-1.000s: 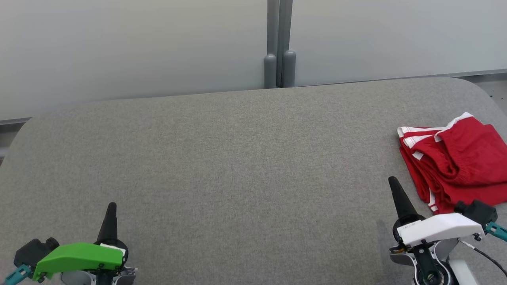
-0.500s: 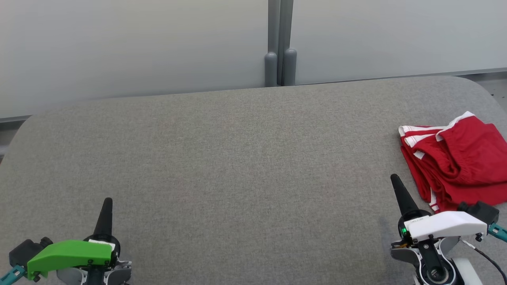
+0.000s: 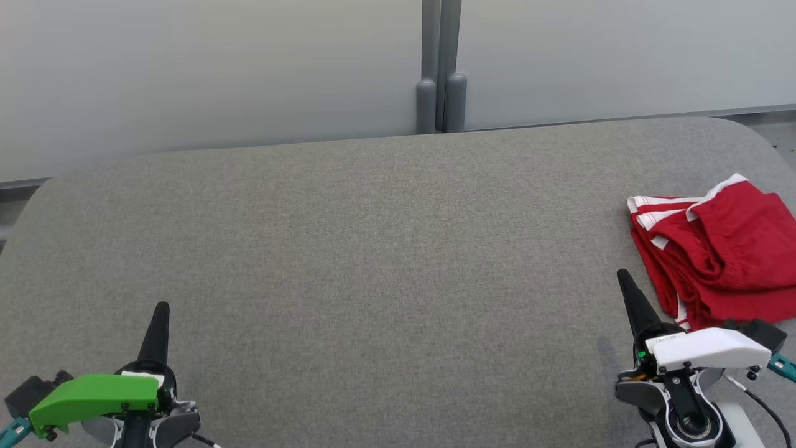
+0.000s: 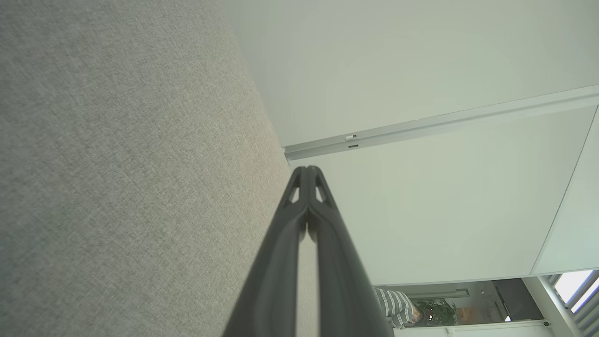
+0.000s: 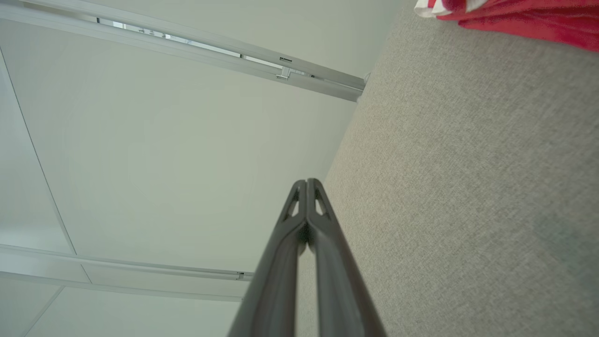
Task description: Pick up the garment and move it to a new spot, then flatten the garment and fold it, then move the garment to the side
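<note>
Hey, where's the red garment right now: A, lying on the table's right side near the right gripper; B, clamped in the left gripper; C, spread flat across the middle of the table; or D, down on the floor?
A: the red garment lies folded over on the grey table at its right side, beside the shut right gripper.

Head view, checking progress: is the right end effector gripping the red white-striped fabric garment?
No, the right end effector is shut, empty, beside the garment.

soft, even light is falling across the grey table (image 3: pixel 373 249); a faint shadow (image 3: pixel 601 356) is lying beside the right gripper (image 3: pixel 622 275); a distant window (image 4: pixel 568 286) is blowing out.
</note>
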Motion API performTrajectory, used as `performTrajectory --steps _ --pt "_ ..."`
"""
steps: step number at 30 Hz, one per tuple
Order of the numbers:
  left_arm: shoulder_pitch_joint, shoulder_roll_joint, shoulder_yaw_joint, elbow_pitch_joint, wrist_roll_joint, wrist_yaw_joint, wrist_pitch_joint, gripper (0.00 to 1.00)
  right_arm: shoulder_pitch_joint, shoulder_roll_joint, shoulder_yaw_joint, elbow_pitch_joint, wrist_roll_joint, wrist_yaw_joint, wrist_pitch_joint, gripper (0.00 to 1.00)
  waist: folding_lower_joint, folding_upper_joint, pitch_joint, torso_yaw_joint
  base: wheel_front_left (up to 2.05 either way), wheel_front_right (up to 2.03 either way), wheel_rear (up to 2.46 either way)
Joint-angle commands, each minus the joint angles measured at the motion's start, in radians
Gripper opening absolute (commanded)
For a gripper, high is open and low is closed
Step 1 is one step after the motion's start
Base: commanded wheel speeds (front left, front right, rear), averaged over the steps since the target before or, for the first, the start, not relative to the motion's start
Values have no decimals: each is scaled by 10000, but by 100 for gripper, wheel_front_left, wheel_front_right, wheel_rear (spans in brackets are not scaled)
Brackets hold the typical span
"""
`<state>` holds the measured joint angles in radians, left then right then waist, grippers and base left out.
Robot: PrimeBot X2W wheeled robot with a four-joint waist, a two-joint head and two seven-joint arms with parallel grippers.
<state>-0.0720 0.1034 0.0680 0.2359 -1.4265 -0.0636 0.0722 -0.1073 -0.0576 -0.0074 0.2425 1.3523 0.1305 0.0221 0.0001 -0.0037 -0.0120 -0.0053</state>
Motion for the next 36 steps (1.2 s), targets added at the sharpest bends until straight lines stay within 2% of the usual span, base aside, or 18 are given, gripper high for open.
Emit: performTrajectory --steps 1,36 --pt "-239 -45 151 4 -177 -132 92 0 -178 -41 -41 5 292 4 51 0 0 26 8 4 0 0 0" --pt "-587 -433 1115 288 -1886 -718 866 0 -418 -5 -286 361 2775 4 329 0 -1 37 158 53 0 0 0"
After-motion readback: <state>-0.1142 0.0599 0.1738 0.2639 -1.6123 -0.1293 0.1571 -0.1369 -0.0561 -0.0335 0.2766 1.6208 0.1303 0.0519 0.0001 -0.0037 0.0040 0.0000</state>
